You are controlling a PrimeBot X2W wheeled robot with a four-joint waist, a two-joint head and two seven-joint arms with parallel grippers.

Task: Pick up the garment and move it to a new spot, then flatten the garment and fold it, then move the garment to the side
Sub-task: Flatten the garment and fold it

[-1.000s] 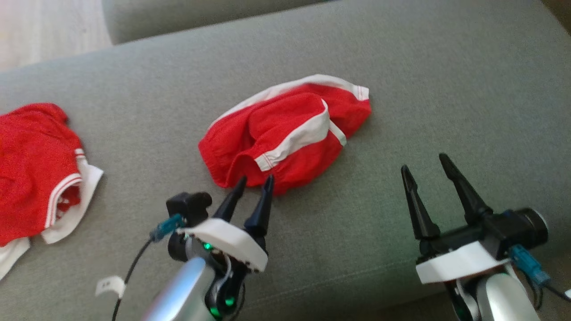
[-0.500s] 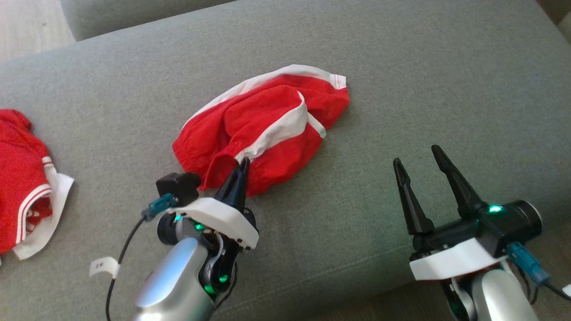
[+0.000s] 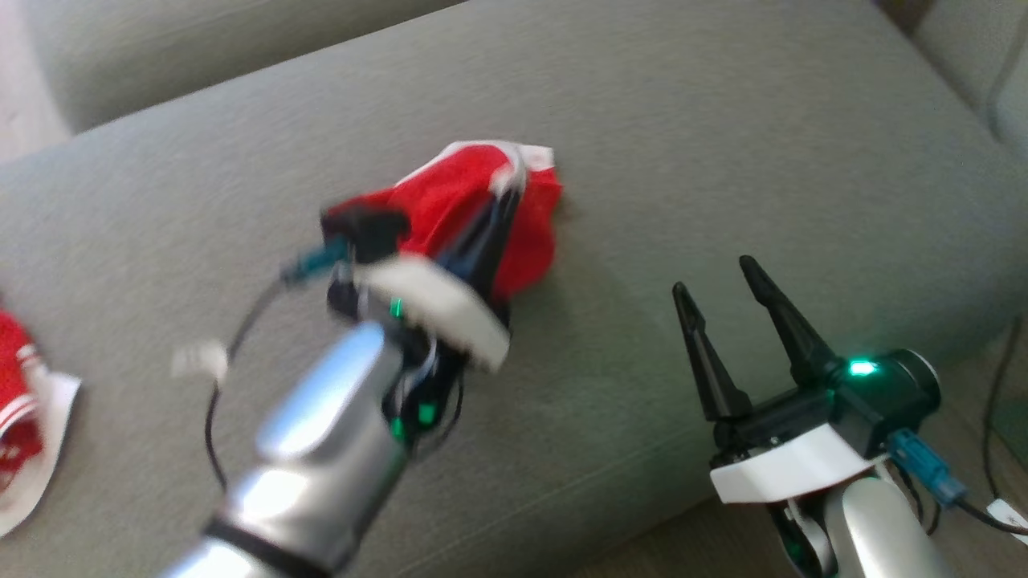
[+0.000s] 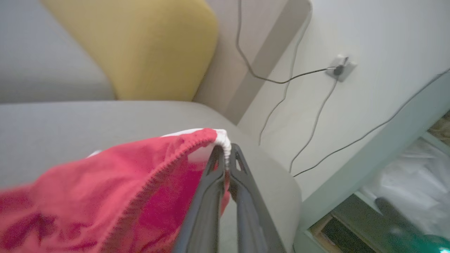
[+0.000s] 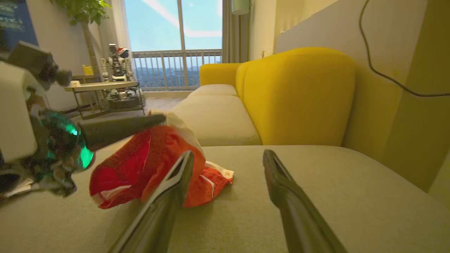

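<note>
The garment point(image 3: 458, 189) is a pair of red shorts with white trim, bunched on the grey sofa seat point(image 3: 723, 144). My left gripper point(image 3: 506, 193) is shut on its white-edged hem and holds that part raised, while the rest trails on the cushion. In the left wrist view the closed left gripper point(image 4: 226, 149) pinches the white hem, with red garment point(image 4: 140, 182) cloth hanging to the left. The right wrist view shows the garment point(image 5: 140, 165) lifted by the left gripper point(image 5: 160, 119). My right gripper point(image 3: 715, 275) stands open to the right of the garment, apart from it, as does the right gripper point(image 5: 228, 154) here.
A second red and white garment point(image 3: 20, 409) lies at the seat's far left edge. A yellow back cushion point(image 5: 299, 95) rises behind the seat. Cables run to a wall socket point(image 4: 339, 68) beyond the sofa's end. The seat's front edge runs below my right gripper.
My left gripper went from open to shut on the garment's hem and raised it, bunching the cloth. The head camera shifted right. The right gripper stayed open.
</note>
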